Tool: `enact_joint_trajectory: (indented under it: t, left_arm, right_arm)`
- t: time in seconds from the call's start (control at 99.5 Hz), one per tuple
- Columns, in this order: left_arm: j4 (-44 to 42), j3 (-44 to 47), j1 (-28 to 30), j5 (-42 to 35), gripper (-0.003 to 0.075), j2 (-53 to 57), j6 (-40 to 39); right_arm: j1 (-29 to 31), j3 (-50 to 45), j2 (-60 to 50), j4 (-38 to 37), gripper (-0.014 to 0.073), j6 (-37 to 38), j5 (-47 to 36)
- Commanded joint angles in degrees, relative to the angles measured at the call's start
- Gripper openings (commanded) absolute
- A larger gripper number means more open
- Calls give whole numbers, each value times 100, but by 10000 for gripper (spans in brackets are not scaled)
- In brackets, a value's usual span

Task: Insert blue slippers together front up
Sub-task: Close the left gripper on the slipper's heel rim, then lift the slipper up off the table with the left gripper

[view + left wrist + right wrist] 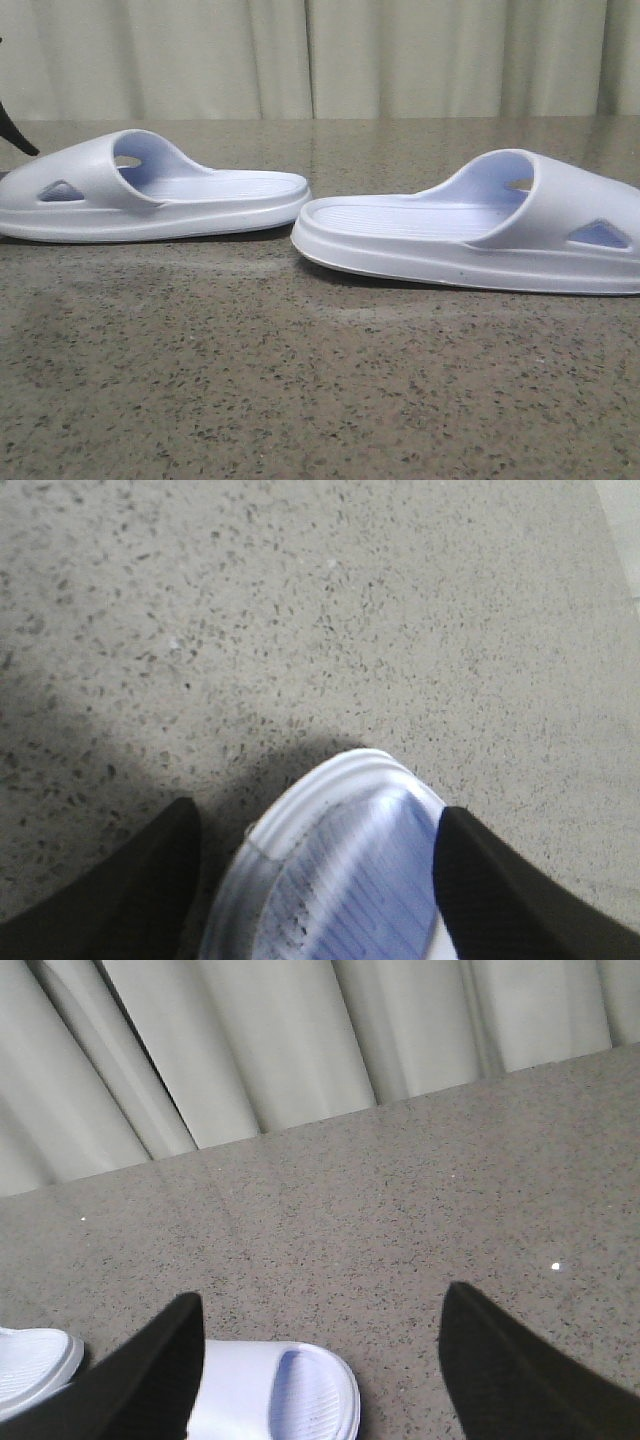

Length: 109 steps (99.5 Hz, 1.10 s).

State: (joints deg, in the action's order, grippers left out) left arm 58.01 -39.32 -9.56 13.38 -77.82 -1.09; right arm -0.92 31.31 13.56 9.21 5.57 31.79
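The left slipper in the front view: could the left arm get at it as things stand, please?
Probably yes. In the left wrist view the left tool is open with the left slipper between its fingers, and only bare table lies around it. I cannot tell whether the fingers touch it.

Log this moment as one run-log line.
left gripper: open, straddling left slipper | right gripper: open, above right slipper | slippers: flat on table, heels facing, apart, not inserted
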Motion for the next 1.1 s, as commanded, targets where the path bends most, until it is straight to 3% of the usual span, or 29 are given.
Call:
enact_joint_trajectory:
  t: [0.0,0.201,0.322,0.442,0.704,1.086]
  left_arm:
    - [155,-83,-157,183,442,-48,-26]
    - [137,-83,-218,200,440,-48,-20]
    - [32,-83,-218,200,396,-48,-20]
    - [21,-83,-218,206,300,-48,-20]
    - [-165,-83,-218,164,15,-48,-12]
    - [-156,-83,-205,111,18,294,109]
  right_arm:
    - [-8,200,119,18,432,5,-482]
    - [-8,200,119,18,432,5,-482]
    - [-8,200,119,18,432,5,-482]
    - [-8,200,119,18,432,5,-482]
    - [-8,200,119,18,432,5,-482]
    - [-8,200,119,18,432,5,-472]
